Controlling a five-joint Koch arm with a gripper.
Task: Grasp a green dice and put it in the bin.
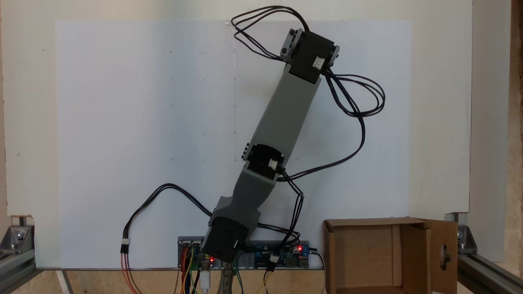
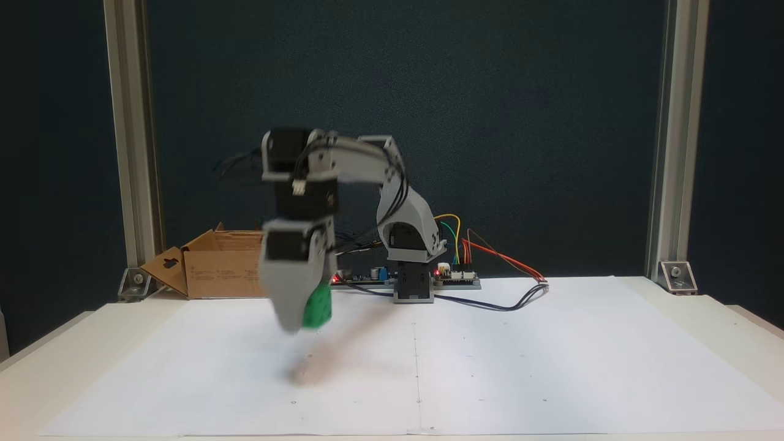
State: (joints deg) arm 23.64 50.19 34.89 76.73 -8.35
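I see a white tabletop (image 2: 551, 367) covered with paper, with my arm (image 1: 282, 122) stretched out across it at an angle from its base at the near edge in the fixed view from above. The bin (image 1: 367, 253), an open cardboard box with a slotted flap, sits at the tabletop's edge just beside the base; in the front view (image 2: 220, 269) it stands behind the arm, to the left. The tool (image 2: 303, 318) hangs clear above the paper, blurred, and appears closed on the dice (image 2: 318, 309), a small green cube pinched in its jaws with a shadow on the paper below. I judge the hold deep, but a quick swing toward the bin could shake the dice loose, or the raised flap could knock it out.
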